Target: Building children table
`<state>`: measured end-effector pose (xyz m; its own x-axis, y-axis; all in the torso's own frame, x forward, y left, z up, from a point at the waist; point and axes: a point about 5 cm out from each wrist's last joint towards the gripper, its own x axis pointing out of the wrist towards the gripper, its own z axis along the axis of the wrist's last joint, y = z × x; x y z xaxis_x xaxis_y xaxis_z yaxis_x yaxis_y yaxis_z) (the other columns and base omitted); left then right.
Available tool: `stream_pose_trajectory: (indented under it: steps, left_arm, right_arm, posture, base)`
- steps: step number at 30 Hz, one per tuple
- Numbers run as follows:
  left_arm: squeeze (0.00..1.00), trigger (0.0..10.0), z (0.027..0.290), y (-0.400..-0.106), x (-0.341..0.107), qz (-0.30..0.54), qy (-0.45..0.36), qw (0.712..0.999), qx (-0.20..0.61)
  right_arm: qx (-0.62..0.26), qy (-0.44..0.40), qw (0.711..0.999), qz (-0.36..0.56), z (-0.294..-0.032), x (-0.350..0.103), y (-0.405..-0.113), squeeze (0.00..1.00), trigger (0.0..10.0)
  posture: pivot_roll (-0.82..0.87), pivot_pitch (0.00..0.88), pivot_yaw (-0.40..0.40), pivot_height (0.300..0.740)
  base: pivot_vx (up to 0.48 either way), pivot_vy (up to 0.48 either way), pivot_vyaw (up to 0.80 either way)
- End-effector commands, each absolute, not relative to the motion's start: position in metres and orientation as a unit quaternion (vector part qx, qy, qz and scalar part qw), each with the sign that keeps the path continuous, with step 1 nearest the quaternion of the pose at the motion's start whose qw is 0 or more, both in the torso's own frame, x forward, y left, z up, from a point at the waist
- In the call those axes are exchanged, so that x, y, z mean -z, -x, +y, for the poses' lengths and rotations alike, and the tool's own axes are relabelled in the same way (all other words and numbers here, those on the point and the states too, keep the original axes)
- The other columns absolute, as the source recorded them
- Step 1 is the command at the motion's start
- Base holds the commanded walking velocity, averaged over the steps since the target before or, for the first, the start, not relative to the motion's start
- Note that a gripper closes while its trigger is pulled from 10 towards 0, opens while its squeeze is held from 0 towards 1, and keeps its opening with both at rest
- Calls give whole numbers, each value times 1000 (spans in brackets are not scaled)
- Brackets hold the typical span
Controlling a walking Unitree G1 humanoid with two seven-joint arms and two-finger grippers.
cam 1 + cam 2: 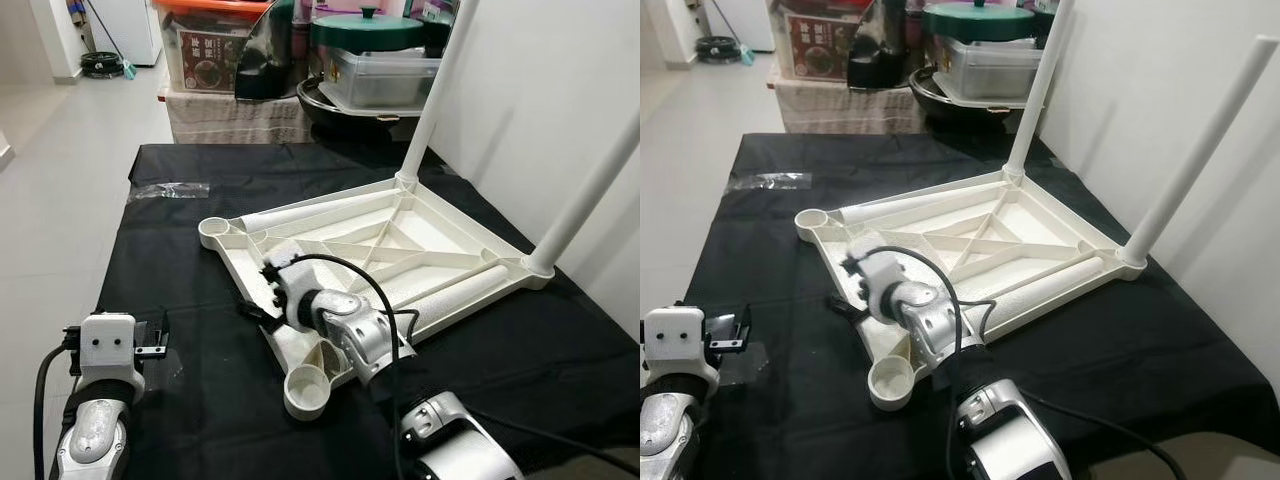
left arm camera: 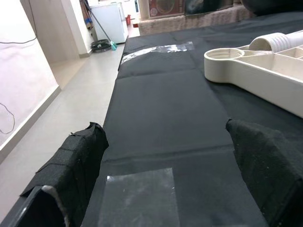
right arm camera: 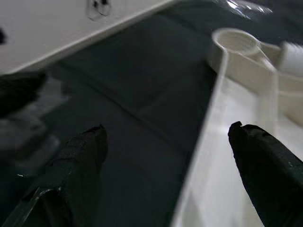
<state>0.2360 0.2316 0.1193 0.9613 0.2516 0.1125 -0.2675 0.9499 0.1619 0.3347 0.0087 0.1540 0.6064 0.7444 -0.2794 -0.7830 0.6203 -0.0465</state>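
A white plastic children's table top (image 1: pixel 380 250) lies upside down on the black-covered worktop (image 1: pixel 560 350), its ribbed underside facing up. Two white legs stand upright in its far and right corner sockets: the far leg (image 1: pixel 437 90) and the right leg (image 1: pixel 590 190). Two more legs lie loose inside the frame, one along the far-left edge (image 1: pixel 290 217) and one along the near-right edge (image 1: pixel 455 298). The near corner socket (image 1: pixel 307 391) and the left corner socket (image 1: pixel 215 232) stand open.

The right end effector (image 1: pixel 262 296) reaches over the table top's near-left edge; in the right wrist view its fingers (image 3: pixel 265 165) are spread wide, one over the black cloth and one over the white frame, gripping nothing. The left end effector (image 1: pixel 160 340) hovers low over the worktop's near-left part, well apart from the table top, its fingers (image 2: pixel 75 161) also wide and empty. A clear plastic wrapper (image 1: pixel 168 190) lies at the far left of the cloth.
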Motion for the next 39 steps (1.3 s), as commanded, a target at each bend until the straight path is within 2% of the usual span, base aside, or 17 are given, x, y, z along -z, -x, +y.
stream_pose_trajectory:
  steps: [1, 7, 12, 19, 31, 37, 38, 39]
  left_arm:
    - [0, 10000, 231, -236, -115, -32, -93, 987, -131]
    - [0, 10000, 231, -236, -114, -31, -94, 986, -131]
    - [0, 10000, 231, -236, -114, -31, -94, 986, -131]
    - [0, 10000, 230, -237, -113, -31, -93, 987, -130]
    - [0, 10000, 229, -237, -113, -32, -92, 987, -130]
    - [0, 10000, 229, -237, -113, -33, -92, 987, -129]
    - [0, 10000, 229, -237, -113, -33, -93, 987, -129]
    - [0, 10000, 229, -237, -113, -33, -93, 987, -129]
  right_arm:
    - [-437, 80, 889, 108, 10, -155, -331, 0, 10000]
    - [-447, 114, 866, 194, 8, -126, -320, 0, 10000]
    - [-406, 94, 875, 247, -3, -109, -325, 0, 10000]
    - [-384, 87, 878, 272, -12, -101, -328, 0, 10000]
    - [-323, 15, 901, 288, -21, -104, -339, 0, 10000]
    - [-352, 18, 884, 308, -15, -96, -331, 0, 10000]
    - [-363, 19, 879, 309, -13, -95, -328, 0, 8078]
    - [-369, 22, 877, 308, -12, -94, -327, 0, 0]
  posture:
    - [73, 0, -116, 740]
    - [76, 0, -118, 740]
    - [75, 0, -119, 740]
    - [73, 0, -119, 740]
    - [76, 0, -125, 740]
    - [76, 0, -124, 740]
    - [76, 0, -124, 740]
    - [76, 0, -124, 740]
  base:
    - [0, 0, 0]
    - [0, 0, 0]
    - [0, 0, 0]
    - [0, 0, 0]
    - [0, 0, 0]
    - [0, 0, 0]
    - [0, 0, 0]
    - [0, 0, 0]
